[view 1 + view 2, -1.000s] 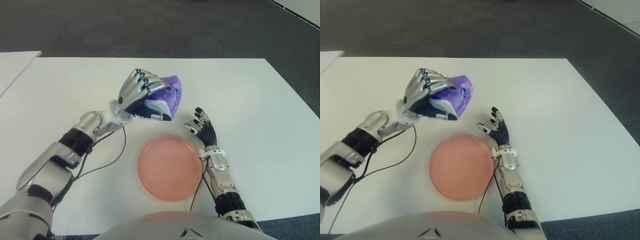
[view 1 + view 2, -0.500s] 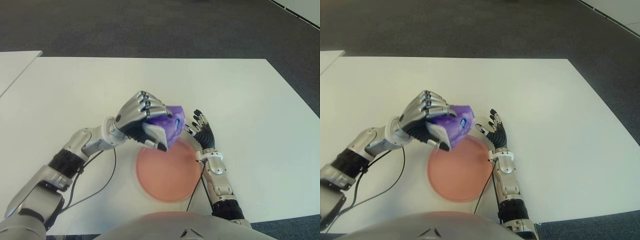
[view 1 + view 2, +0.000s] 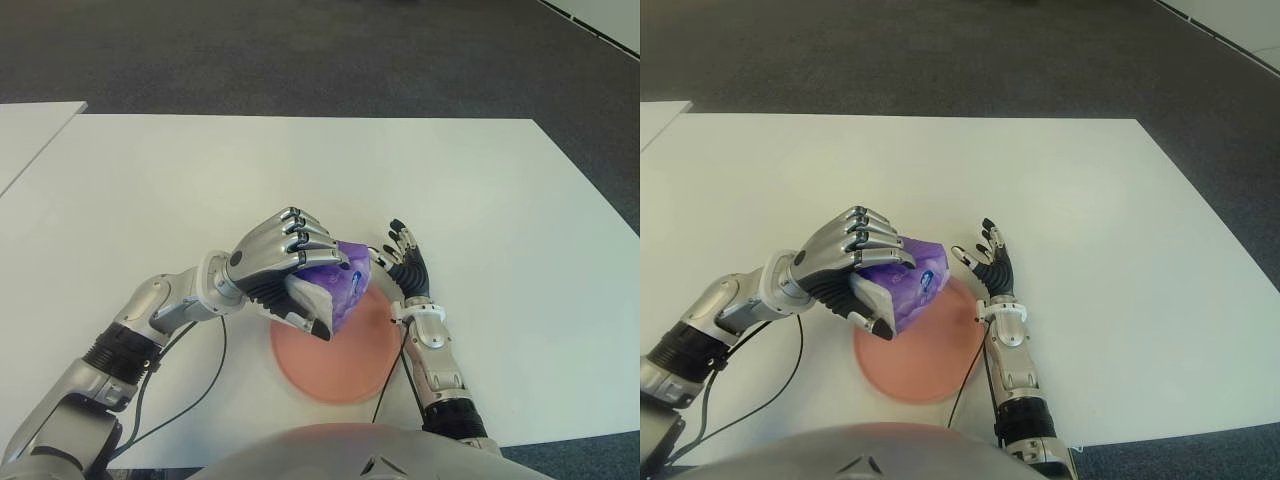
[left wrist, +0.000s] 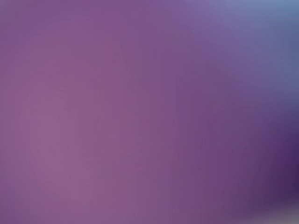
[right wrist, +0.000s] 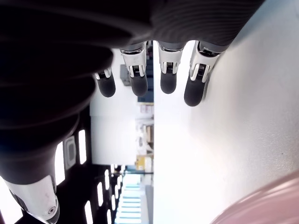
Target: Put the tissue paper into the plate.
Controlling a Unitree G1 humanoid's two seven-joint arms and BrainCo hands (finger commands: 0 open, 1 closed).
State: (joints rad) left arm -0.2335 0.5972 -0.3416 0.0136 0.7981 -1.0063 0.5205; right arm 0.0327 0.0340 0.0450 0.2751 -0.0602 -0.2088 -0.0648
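The left hand (image 3: 283, 268) has its fingers clenched around one purple tissue pack (image 3: 343, 288), held over the single pink plate (image 3: 345, 362), while the right hand (image 3: 405, 268), fingers splayed and empty, sits just beside the plate's rim.

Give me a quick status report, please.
Left robot hand shut on tissue pack, over plate. Right robot hand open beside plate. Nothing in the way.
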